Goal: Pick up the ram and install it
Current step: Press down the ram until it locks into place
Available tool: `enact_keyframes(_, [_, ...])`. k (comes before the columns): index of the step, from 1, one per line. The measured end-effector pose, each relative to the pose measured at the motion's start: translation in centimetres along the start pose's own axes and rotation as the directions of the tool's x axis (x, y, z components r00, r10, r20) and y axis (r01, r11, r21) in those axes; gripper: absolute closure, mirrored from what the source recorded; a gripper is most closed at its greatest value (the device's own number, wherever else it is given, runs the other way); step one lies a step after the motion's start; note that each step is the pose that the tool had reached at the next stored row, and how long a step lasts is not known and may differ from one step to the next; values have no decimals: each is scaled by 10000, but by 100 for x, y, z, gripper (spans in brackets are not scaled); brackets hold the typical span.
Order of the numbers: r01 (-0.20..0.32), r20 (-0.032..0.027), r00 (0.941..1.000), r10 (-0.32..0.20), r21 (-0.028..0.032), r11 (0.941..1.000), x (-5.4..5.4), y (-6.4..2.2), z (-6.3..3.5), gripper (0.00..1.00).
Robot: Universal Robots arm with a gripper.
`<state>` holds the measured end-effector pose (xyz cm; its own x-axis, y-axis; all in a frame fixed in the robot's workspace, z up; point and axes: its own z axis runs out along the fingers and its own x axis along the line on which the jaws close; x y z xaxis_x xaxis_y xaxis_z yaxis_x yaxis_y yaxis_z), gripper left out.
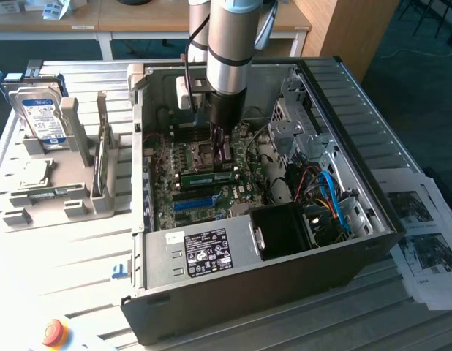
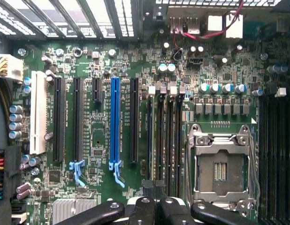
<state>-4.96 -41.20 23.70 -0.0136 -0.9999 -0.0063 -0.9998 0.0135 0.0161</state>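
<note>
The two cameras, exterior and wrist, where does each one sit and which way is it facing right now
Exterior view: sits high off the arm, looks down at an angle into the open computer case on the table; the arm's silver wrist and the gripper show, lowered over the motherboard.
Wrist view: rides on the wrist, faces straight down at the motherboard; black parts of the gripper show at one edge.
Shared: motherboard, its blue slot.

Gripper (image 2: 152, 206) fingertips in view at wrist view's edge
</note>
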Motion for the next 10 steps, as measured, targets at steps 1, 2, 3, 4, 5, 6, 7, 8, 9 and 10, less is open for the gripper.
enact_keyframes(1, [0, 1, 10000, 0, 0, 10000, 0, 11, 0, 90])
enact_keyframes(2, [0, 1, 10000, 0, 0, 10000, 0, 23, 1, 90])
enact_keyframes(3, [-1, 1, 10000, 1, 0, 10000, 0, 34, 1, 90])
enact_keyframes(4, [0, 1, 10000, 0, 0, 10000, 0, 45, 1, 90])
enact_keyframes(5, [0, 1, 10000, 0, 0, 10000, 1, 56, 1, 90])
enact_keyframes(6, [0, 1, 10000, 0, 0, 10000, 1, 68, 2, 90])
enact_keyframes(7, [1, 1, 10000, -1, 0, 10000, 1, 79, 2, 90])
enact_keyframes(8, [1, 1, 10000, -1, 0, 10000, 1, 90, 2, 90])
enact_keyframes(9, [1, 1, 10000, -1, 0, 10000, 1, 101, 2, 90])
enact_keyframes(10, [0, 1, 10000, 0, 0, 10000, 1, 112, 2, 90])
